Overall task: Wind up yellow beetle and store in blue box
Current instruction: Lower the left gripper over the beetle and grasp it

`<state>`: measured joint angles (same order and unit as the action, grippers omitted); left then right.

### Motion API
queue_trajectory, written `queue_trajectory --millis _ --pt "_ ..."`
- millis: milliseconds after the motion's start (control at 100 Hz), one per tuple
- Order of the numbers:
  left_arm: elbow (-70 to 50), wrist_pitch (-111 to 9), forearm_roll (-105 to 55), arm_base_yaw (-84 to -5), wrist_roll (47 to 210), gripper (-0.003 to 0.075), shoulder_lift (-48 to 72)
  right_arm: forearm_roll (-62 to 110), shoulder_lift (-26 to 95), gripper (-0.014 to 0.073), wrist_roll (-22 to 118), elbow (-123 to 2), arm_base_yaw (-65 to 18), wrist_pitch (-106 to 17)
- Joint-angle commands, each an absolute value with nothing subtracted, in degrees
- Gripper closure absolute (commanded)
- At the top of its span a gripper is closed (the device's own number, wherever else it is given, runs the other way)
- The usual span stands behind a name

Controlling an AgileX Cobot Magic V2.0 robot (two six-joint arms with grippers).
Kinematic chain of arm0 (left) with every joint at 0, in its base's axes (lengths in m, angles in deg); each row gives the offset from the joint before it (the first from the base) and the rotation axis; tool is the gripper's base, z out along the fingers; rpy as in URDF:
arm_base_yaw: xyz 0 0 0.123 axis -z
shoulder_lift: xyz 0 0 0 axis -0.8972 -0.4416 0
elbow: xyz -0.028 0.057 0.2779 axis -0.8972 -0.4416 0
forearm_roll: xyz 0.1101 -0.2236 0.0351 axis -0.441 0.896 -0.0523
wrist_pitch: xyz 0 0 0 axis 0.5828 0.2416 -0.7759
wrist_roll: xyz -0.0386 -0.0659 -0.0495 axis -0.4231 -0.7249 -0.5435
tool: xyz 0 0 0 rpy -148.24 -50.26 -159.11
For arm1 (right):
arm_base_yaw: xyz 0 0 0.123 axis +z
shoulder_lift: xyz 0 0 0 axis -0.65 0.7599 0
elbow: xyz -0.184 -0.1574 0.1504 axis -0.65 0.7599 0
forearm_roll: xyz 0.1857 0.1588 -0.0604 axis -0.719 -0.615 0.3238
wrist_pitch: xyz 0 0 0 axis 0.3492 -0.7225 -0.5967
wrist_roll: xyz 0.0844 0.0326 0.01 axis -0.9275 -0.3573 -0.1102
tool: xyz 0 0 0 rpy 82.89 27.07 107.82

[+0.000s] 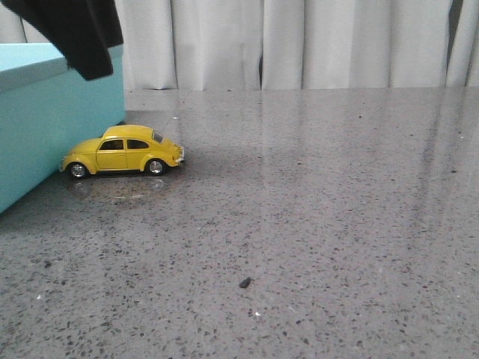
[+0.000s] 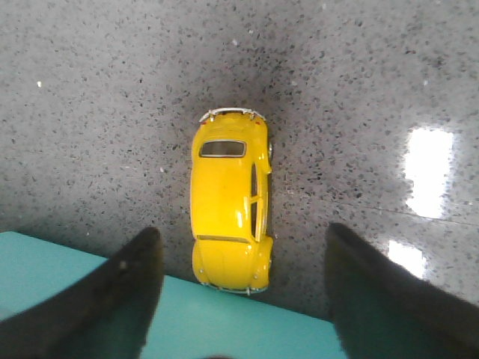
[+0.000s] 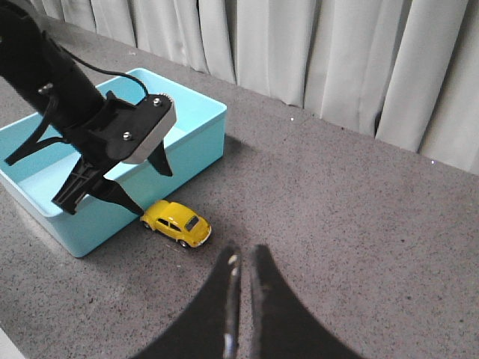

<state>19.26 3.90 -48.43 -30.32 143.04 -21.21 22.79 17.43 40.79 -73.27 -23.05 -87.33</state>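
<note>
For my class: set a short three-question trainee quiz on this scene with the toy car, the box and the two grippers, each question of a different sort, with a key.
1. True or false: the yellow beetle lies inside the blue box.
2. Which gripper hangs above the car? A. left gripper B. right gripper
3. Fill in: the box has no ___ on it.

Key
1. False; it stands on the table beside the box.
2. A, with fingers spread apart.
3. Lid; the inside is visible.
</note>
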Motion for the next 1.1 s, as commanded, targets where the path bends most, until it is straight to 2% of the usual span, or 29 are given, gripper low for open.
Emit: queue_trajectory --millis 0,540,1090 --pt "21.29 1.35 -48.09 -29.99 142.99 0.0235 -20.30 21.89 16.73 0.0638 41.35 -73.34 -23.06 -82.32" --pt "21.29 -0.34 -42.10 -35.62 143.36 0.0248 -28.01 21.84 14.58 0.0638 41.88 -70.18 -22.96 -81.17" --pt "21.29 -1.72 -38.78 -35.72 147.50 0.0248 -32.82 21.75 14.58 0.0638 41.88 -70.18 -22.96 -81.09"
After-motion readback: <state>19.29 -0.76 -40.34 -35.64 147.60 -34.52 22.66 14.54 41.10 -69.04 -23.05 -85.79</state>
